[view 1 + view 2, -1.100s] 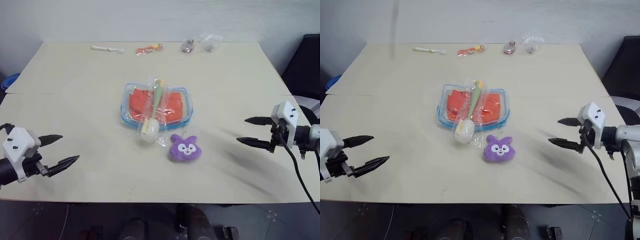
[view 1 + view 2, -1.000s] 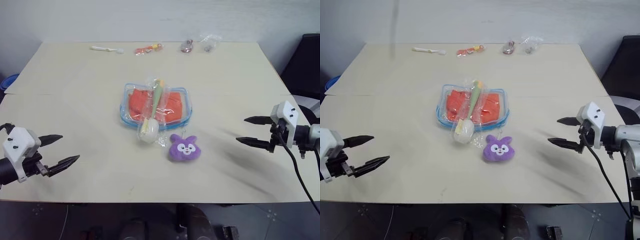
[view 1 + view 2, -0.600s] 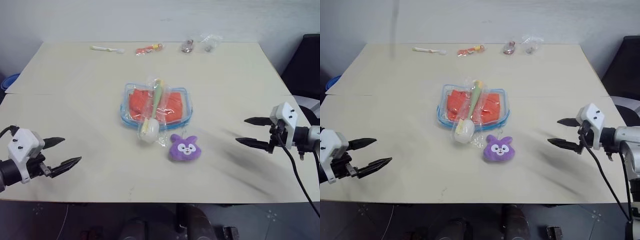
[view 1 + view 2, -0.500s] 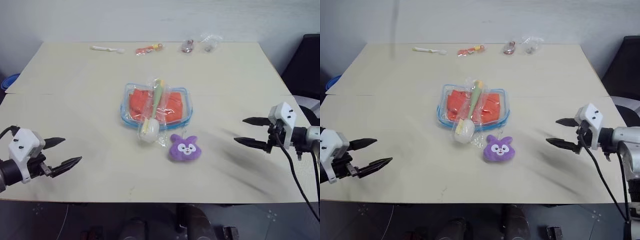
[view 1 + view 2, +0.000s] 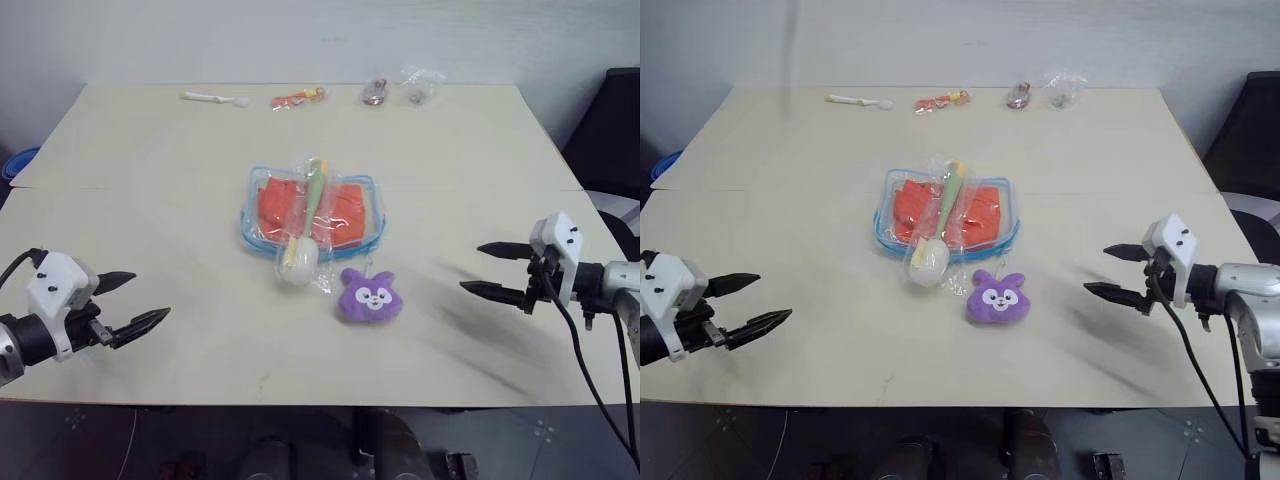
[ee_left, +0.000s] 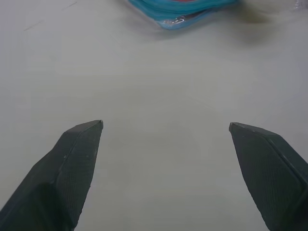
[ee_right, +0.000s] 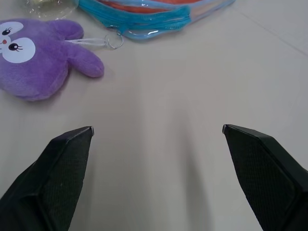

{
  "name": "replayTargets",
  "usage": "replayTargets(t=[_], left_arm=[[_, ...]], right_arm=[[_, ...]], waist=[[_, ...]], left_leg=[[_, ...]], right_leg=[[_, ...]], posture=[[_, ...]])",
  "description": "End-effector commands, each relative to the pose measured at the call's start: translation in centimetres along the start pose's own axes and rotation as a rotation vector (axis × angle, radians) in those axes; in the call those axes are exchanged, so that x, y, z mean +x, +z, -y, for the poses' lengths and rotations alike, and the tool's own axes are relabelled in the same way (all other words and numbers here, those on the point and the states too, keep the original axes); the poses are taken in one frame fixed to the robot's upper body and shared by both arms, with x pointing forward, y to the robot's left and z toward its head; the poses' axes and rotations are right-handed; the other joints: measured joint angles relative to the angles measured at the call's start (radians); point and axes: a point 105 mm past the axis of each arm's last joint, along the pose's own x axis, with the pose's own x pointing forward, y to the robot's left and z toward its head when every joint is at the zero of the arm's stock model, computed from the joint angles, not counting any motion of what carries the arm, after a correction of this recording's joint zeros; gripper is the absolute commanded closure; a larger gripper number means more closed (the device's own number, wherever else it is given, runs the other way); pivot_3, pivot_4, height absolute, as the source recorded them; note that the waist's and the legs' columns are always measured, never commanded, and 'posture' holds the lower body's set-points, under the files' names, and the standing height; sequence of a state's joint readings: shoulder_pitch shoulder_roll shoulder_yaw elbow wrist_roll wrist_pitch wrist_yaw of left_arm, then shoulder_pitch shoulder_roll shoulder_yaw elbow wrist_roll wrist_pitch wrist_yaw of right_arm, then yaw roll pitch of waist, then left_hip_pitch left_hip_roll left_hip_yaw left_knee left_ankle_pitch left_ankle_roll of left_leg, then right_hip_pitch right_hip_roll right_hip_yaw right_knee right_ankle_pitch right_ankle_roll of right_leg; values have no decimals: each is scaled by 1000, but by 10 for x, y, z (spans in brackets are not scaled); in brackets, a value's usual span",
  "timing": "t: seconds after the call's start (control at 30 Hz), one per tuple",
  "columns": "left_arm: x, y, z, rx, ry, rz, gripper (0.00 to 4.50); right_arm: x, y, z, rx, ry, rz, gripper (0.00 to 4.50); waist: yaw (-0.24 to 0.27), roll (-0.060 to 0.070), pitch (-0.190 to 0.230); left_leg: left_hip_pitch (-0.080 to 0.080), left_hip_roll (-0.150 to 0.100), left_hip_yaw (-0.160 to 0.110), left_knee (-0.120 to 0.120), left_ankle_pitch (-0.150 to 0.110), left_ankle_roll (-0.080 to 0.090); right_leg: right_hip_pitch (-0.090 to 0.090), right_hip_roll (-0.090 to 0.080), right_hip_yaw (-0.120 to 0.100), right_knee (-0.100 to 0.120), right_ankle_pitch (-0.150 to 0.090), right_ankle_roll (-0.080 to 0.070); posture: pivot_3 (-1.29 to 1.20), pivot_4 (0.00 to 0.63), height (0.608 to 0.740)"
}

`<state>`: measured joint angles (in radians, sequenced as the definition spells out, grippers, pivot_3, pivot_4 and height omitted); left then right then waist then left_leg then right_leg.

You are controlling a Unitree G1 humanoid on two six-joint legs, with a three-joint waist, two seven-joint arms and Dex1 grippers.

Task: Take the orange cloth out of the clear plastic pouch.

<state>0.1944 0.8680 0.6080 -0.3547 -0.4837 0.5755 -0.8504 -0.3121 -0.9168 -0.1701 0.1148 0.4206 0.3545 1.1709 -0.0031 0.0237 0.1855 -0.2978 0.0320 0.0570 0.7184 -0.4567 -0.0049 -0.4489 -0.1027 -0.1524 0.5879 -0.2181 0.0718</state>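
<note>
The left pincer (image 5: 132,300) hangs over the near left part of the desk (image 5: 150,180), its two black fingers spread wide with nothing between them, pointing toward the middle. Along the far edge of the desk lie, from left to right, a white spoon (image 5: 213,98), a small orange and yellow packet (image 5: 298,97) and two small clear packets (image 5: 400,88). In the middle of the desk sits the clear plastic pouch (image 5: 312,213) with its blue zipper edge, lying flat, and the orange cloth (image 5: 272,206) is inside it, showing through the plastic on both sides. A narrow clear bag (image 5: 303,228) with a green and white item lies across the top of the pouch, its round white end resting on the desk just in front of the pouch's near edge. Just beside that end, slightly to the right and nearer, lies a purple plush bunny (image 5: 371,296), face up, with a small key ring (image 7: 114,42) at its ear close to the pouch's edge. The right pincer (image 5: 497,270) hangs over the near right part of the desk, fingers likewise spread wide and empty, pointing toward the bunny and well apart from it.
</note>
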Motion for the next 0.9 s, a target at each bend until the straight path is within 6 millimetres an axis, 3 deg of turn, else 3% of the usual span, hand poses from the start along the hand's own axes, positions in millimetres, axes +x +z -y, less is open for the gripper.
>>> replayTargets(t=[0.03, 0.17, 0.27, 0.5, 0.77, 0.9], left_arm=[[8, 31, -2, -37, 44, 108, 28], [29, 77, -11, -185, 97, 232, 28], [56, 115, -6, -281, 63, 250, 28], [123, 156, 12, -392, 12, 90, 28], [201, 178, 37, -395, -57, -22, 28], [231, 162, 54, -387, -99, -124, 28]], right_arm=[[-2, 25, -3, -49, -25, 82, 20], [8, 47, -31, -98, 28, 142, 20], [14, 63, -56, -126, 88, 198, 20], [20, 85, -86, -154, 137, 269, 20], [22, 89, -93, -165, 122, 288, 20], [23, 87, -96, -163, 112, 286, 20]], waist=[[5, 0, 0], [16, -1, 0], [27, -3, -1], [26, -6, 0], [27, -7, 0], [26, -7, 1]], left_leg=[[0, 0, 0, 0, 0, 0], [0, 0, -2, 2, 0, 0], [0, -1, -2, 2, 0, -1], [1, -4, -2, 3, 0, 0], [1, -3, 0, 3, 1, -2], [1, -3, 0, 2, 1, -2]], right_leg=[[0, 0, 0, 1, 0, 0], [1, 0, 2, 2, 0, 0], [1, 0, 2, 2, 1, 1], [3, 1, 3, 1, 2, 3], [3, 4, 4, 0, 2, 3], [3, 4, 4, -1, 2, 3]], posture=[[0, 150, 740], [0, 150, 740], [0, 150, 740], [0, 150, 740], [0, 150, 740], [0, 150, 740]])
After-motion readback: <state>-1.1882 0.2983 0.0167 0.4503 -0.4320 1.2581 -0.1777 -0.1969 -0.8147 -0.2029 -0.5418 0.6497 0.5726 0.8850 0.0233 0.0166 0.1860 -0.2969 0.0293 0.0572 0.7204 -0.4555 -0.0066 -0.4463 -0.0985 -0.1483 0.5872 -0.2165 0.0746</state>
